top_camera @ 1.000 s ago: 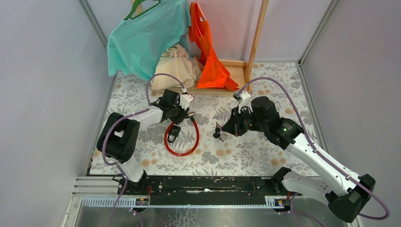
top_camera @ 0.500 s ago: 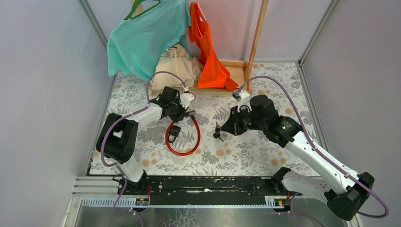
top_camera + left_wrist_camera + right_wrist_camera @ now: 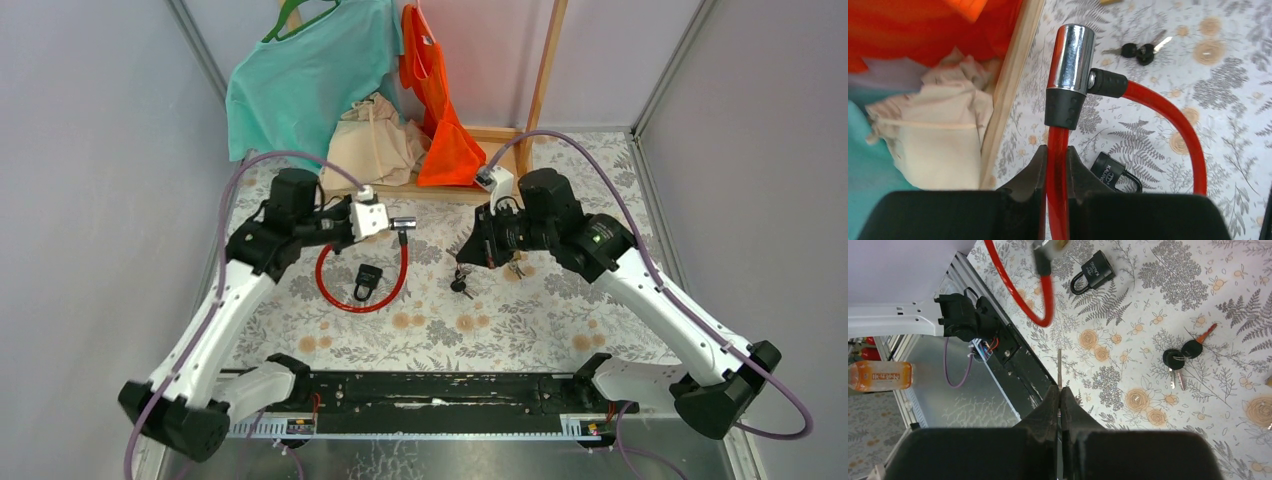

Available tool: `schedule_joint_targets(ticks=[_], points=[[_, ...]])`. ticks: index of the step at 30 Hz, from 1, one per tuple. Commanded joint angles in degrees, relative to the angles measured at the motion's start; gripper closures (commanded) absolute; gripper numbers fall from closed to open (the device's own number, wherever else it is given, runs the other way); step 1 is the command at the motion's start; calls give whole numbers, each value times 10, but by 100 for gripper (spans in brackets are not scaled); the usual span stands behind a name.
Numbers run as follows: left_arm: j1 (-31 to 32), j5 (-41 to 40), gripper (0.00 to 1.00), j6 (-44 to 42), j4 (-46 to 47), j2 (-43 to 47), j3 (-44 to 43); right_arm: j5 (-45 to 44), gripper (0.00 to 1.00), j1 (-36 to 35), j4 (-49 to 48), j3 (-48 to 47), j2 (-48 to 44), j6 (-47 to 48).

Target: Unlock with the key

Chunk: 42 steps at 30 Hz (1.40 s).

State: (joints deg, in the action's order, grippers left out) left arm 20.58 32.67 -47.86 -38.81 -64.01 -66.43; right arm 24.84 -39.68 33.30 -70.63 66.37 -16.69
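Left pincer (image 3: 1055,150) is clamped on the red cable lock (image 3: 1168,112), chrome lock head (image 3: 1074,55) just past its fingertips and lifted off the tabletop (image 3: 1238,65). A black padlock (image 3: 1113,171) lies beneath, inside the cable loop. Right pincer (image 3: 1059,390) is pressed together on a thin key blade (image 3: 1059,367) seen edge-on, with a key pair (image 3: 1180,357) on the tabletop ahead, to its right.

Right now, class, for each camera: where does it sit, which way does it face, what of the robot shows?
Top external: above and behind, looking down at the table; left gripper, right gripper show.
Left wrist: on its gripper, looking along fingers clamping the red cable lock.
Right wrist: on its gripper, looking down past shut fingers pinching a thin blade.
Shared by all: padlock, keys.
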Motion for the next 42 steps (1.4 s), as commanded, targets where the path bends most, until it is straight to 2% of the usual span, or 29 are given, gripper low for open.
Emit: schedule_joint_targets(ticks=[1,7,12,22,29,42], points=[[4,109,100,-126,-51,76,7,28,100,-15,47,-60,8,42],[4,221,100,-266,-63,168,54,-14,100,-99,86,-84,15,69],[4,256,100,-331,-63,210,61,-36,100,-142,96,-86,-14,70],[5,344,100,-332,-62,223,50,-31,100,-166,104,-110,-57,70],[4,348,100,-331,-62,219,53,-50,100,-193,93,-123,-48,91],[4,324,100,-275,-51,213,67,-71,100,-221,94,-165,0,127]])
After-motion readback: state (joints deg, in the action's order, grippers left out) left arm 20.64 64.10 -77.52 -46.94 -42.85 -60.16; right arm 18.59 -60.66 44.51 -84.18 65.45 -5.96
